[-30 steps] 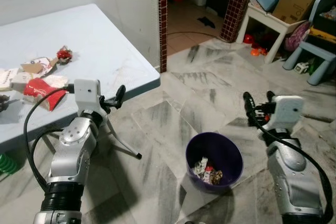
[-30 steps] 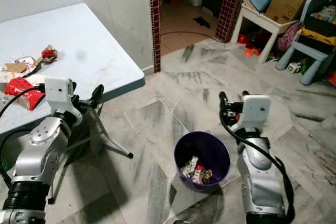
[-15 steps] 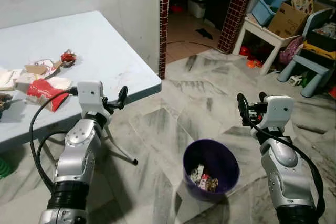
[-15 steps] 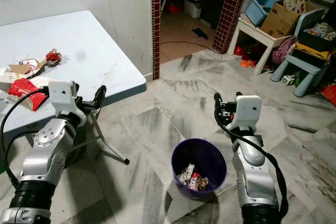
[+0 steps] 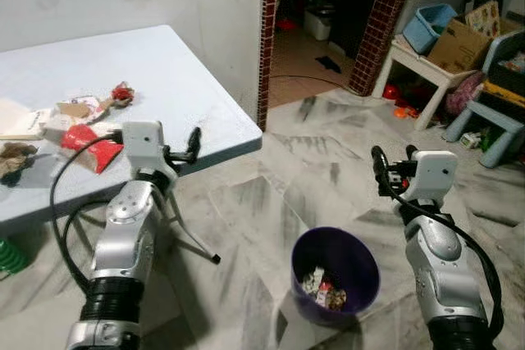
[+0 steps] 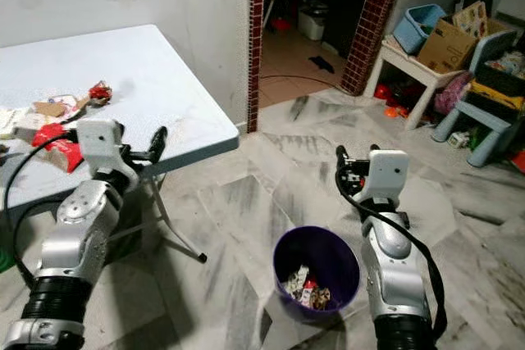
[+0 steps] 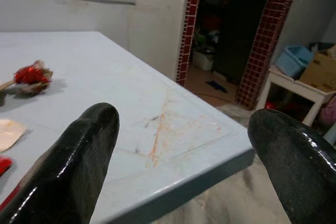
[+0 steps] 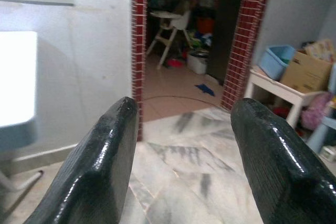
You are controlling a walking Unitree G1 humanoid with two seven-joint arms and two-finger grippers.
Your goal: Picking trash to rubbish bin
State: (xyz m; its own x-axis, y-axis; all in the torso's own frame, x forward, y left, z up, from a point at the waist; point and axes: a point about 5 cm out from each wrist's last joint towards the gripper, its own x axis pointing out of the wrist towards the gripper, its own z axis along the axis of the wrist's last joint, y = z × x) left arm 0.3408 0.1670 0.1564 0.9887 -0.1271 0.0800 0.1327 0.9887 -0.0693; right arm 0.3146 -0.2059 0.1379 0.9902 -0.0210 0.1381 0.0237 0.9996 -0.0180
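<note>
Trash lies on the pale blue table (image 5: 189, 96) at the left: a red wrapper (image 5: 84, 138), a small crumpled red piece (image 5: 123, 93), a brown crumple (image 5: 11, 158) and white paper (image 5: 20, 118). My left gripper (image 5: 190, 147) is open and empty at the table's near right edge, a short way right of the trash; its wrist view looks across the tabletop (image 7: 157, 129) to the crumpled red piece (image 7: 31, 74). A purple bin (image 5: 335, 272) with scraps inside stands on the floor. My right gripper (image 5: 392, 161) is open and empty, above and just right of the bin.
Metal table legs (image 5: 193, 239) slant under the table edge. Behind is a dark doorway between red-tiled pillars (image 5: 267, 38). At the far right stand a low white table (image 5: 422, 59) with a blue tub and a cardboard box, a blue child's chair (image 5: 504, 112) and small toys.
The camera has shifted, so the table sits further right in the picture. My left gripper has risen to the table's edge. The right gripper keeps its place by the bin.
</note>
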